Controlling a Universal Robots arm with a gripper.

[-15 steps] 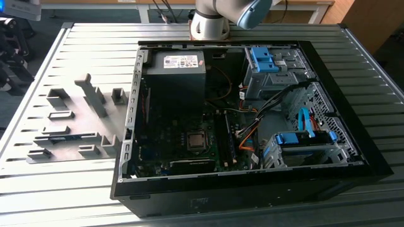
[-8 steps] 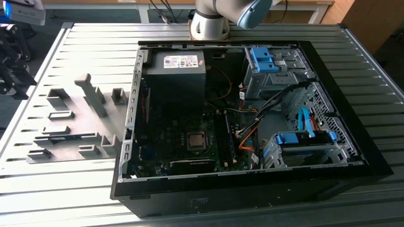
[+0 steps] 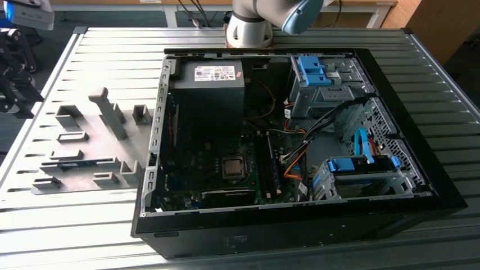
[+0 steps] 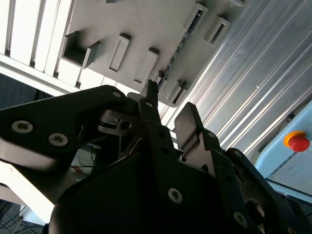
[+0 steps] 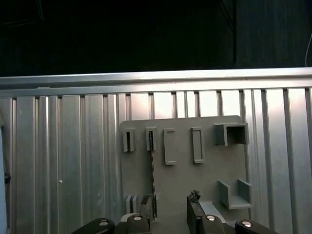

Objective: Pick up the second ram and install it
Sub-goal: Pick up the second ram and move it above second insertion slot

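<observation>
**Fingers apart, nothing held; ram in its fixture**

Your gripper (image 5: 170,213) has its fingers (image 4: 151,105) standing apart with a clear gap between them, and they hold nothing. In the first wrist view the fingers are cut off at the picture's edge, so you see just their tips.

Just past those tips, the second ram (image 5: 153,170) stands on its edge in the grey fixture plate (image 5: 204,185). You see it as a thin dark line running away from one fingertip. Its near end disappears beside that finger, so you cannot tell whether the two touch. Its chips are too small to make out.

The plate lies flat on the slatted metal table (image 3: 90,225). To the exterior view's right of the plate sits the open computer case (image 3: 420,185). Its motherboard (image 3: 225,169) is dim, but you can pick out the memory slots there, long strips just right of the processor.

At the table's far edge stands the arm base (image 3: 251,25), cut off by the top of the picture. Dark hardware (image 3: 15,73) at the exterior view's left edge is also cut off and cannot be identified.
</observation>
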